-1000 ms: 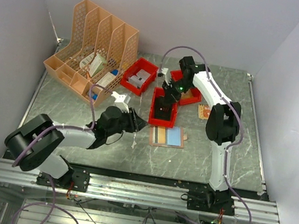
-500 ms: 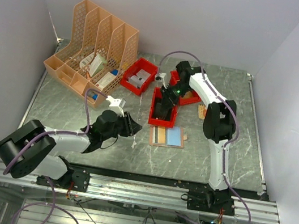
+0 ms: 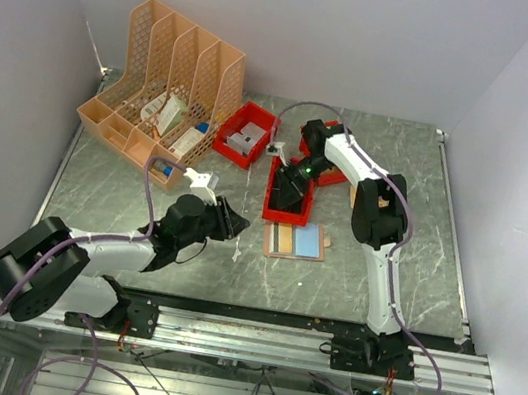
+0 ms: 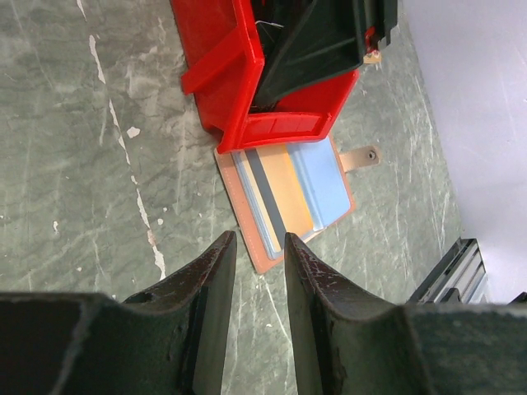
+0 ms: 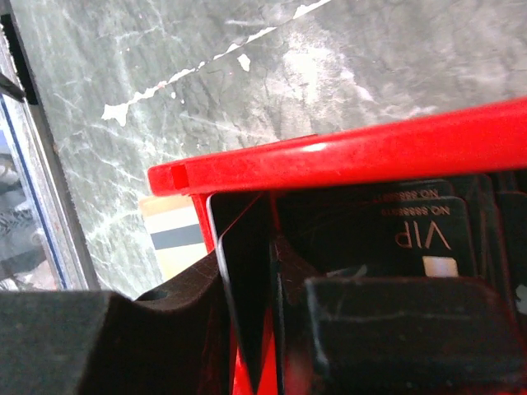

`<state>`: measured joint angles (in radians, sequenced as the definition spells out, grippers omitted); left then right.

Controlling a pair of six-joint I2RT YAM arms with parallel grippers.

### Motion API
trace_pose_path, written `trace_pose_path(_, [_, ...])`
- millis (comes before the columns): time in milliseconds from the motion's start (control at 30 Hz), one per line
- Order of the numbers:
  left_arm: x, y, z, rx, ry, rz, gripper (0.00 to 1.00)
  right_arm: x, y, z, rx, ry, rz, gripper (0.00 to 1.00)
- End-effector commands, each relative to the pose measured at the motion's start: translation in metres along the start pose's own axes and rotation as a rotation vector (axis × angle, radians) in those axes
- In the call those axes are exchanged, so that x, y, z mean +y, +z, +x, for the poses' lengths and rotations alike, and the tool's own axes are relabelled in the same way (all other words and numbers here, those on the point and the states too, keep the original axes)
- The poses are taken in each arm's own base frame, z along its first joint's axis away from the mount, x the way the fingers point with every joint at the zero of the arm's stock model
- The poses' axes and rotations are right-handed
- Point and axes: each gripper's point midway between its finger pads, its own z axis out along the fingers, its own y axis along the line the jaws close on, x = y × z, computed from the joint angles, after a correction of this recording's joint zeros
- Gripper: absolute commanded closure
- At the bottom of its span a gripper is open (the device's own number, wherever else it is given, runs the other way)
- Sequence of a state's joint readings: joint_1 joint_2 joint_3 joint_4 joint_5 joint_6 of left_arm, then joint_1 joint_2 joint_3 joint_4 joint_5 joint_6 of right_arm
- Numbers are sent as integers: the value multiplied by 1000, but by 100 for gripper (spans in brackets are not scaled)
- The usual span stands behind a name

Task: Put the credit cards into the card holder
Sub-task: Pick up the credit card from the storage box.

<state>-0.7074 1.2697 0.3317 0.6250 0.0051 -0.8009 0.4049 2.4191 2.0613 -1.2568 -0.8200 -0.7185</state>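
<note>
Right arm has sunk lower over the last second, and its wrist now sits down inside the red bin. The left arm has drawn back toward its base.

Card holder: lies open and flat on the counter, just on the near side of the red bin's near wall. Its long axis runs left to right in the top view, snap tab to the right. A dark-striped card and a pale blue panel show on its open face.

Right fingers: in the bin beside a black VIP card. A thin black sheet stands edge-on between them. Cannot tell whether it is pinched or loose.

Left fingers: narrowly apart, nothing between, bare counter showing through the gap.

Key relation: the holder lies directly toward the robot from the right fingers, one bin wall away. The right arm is nearer; the left fingers point at the holder from its left, apart from it.
</note>
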Motion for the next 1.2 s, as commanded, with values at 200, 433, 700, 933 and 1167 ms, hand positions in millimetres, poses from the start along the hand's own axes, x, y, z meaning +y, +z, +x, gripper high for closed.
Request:
trace_pose_path(200, [1,-3,-5,-21,-2,-4,59,1,13,2,14,4,-7,100])
trace_pose_path(433, [-2,-12,-12,-39,-2,-3,58,-3,-30,-31,-107,-11,46,100])
trace_pose_path(700, [-5,-18,-15,-53,-9,2,58,-9,-74,-42,-251,89,104,100])
trace_pose_path(933, [-7,-19,-17,-58,-14,9,58,11,-90,-61,-437,219,88,100])
trace_pose_path(1167, [-7,-19,-18,-64,-19,8,58,23,-90,-57,-583,423,122,100])
